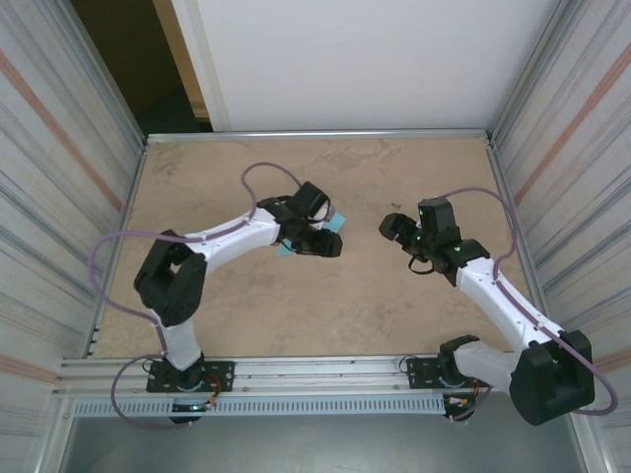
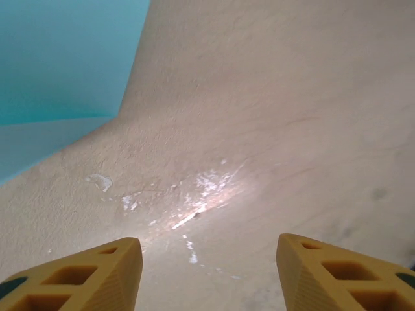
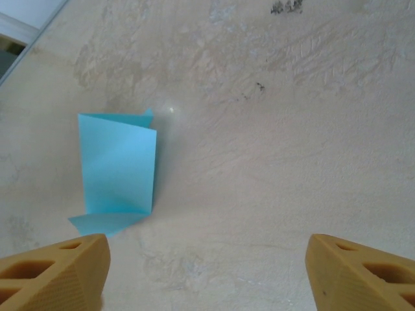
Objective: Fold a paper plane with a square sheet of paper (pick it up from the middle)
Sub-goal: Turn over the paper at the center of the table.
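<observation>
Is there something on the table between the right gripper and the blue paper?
Nothing visible: bare table lies between the open right gripper and the folded blue paper. From above, the left gripper hangs over that paper.

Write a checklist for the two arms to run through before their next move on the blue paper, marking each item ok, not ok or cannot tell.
1. Left fingers apart and empty: ok, only bare table lies between them.
2. Right fingers apart and empty: ok.
3. Paper resting on the table, not gripped: ok.
4. Paper within the left fingers' line of approach: not ok, it sits off to the upper left in the left wrist view.
5. Plane shape finished: not ok, the paper is a folded rectangle with small flaps poking out at top and bottom.
6. Creases pressed fully flat: cannot tell.
</observation>
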Motion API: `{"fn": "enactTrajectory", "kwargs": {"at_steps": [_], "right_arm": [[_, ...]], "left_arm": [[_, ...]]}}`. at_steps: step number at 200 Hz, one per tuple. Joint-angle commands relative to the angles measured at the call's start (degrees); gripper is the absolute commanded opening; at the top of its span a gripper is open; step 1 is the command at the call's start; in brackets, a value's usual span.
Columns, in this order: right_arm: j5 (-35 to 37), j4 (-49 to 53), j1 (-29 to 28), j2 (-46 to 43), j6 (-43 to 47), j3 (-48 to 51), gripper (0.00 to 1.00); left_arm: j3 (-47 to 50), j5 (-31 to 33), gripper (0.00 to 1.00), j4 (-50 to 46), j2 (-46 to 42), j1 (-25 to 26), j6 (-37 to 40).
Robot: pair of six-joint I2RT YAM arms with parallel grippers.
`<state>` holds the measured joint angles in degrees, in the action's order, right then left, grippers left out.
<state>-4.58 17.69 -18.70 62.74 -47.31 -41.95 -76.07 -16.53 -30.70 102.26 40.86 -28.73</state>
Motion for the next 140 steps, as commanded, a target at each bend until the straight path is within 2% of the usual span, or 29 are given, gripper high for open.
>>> {"fn": "enactTrajectory", "kwargs": {"at_steps": [1, 21, 47, 140], "right_arm": [[-1.2, -3.0, 0.3, -0.7, -0.6, 1.0, 0.87], [-1.4, -4.4, 0.3, -0.8, -0.8, 2.0, 0.94], [-1.9, -5.2, 0.2, 0.2, -1.3, 2.4, 0.96], [-3.6, -6.0, -0.6, 5.5, -2.3, 0.4, 0.95]], "left_arm": [[3.2, -7.6, 0.60, 6.5, -3.5, -4.6, -3.8], [5.2, -9.7, 0.61, 8.4, -2.8, -8.4, -3.4], [6.8, -12.0, 0.62, 11.8, -0.7, -11.5, -4.0], [7.3, -13.7, 0.63, 14.2, 1.1, -12.6, -4.0]]}}
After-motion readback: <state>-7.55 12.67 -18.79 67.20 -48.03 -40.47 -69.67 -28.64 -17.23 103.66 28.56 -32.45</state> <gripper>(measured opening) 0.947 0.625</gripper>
